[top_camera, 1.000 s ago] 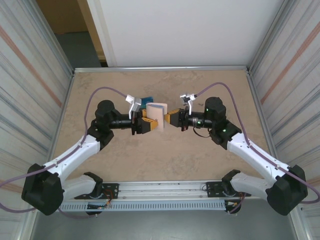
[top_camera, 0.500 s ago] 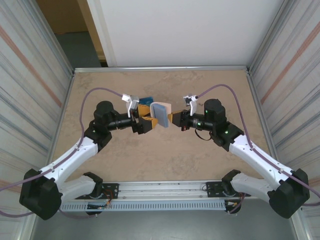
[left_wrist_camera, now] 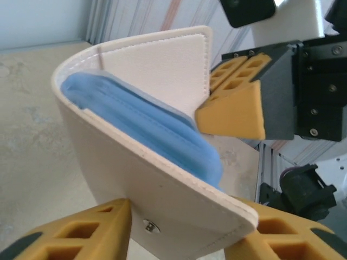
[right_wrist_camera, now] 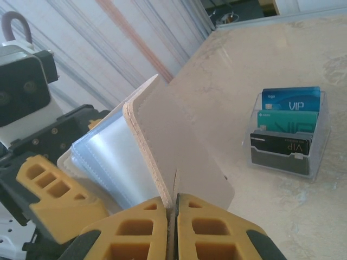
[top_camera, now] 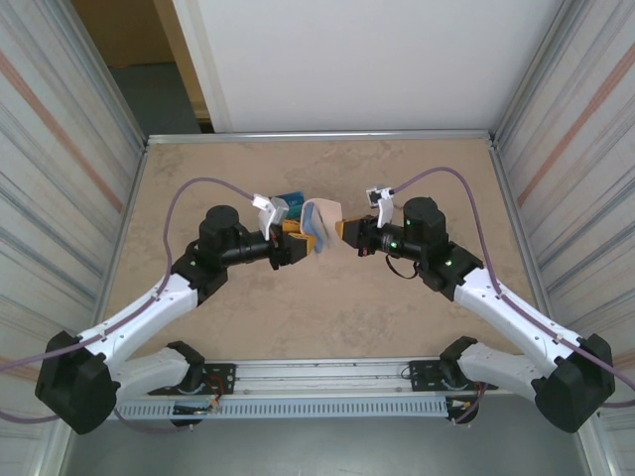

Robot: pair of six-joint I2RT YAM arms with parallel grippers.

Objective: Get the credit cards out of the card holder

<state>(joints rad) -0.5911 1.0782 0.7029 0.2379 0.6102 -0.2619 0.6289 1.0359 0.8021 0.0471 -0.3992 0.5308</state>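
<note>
A: Now that the left pincer (top_camera: 298, 245) has drawn in a little, what does it hold?

B: Its jaws straddle the near flap of the card holder (top_camera: 319, 222), by the snap. Whether they bite yet I cannot tell. The left arm sits about where it did a second ago, and the holder, then standing open, is bowed over.

A: What does that mean for the task?

B: I judge it a re-grip. The holder is held by the right pincer over the counter (top_camera: 327, 327), spread so its pale blue inside shows. No card is coming out yet, and whether any remains inside I cannot tell.

A: And on the right?

B: The right pincer (top_camera: 343, 232) is clamped tight on the far flap.

A: Count them.

B: Two pincers. One clear tray (right_wrist_camera: 320, 135) behind the left pincer, with three credit cards (right_wrist_camera: 287, 122) standing in it: blue, teal and dark. One holder.
</note>
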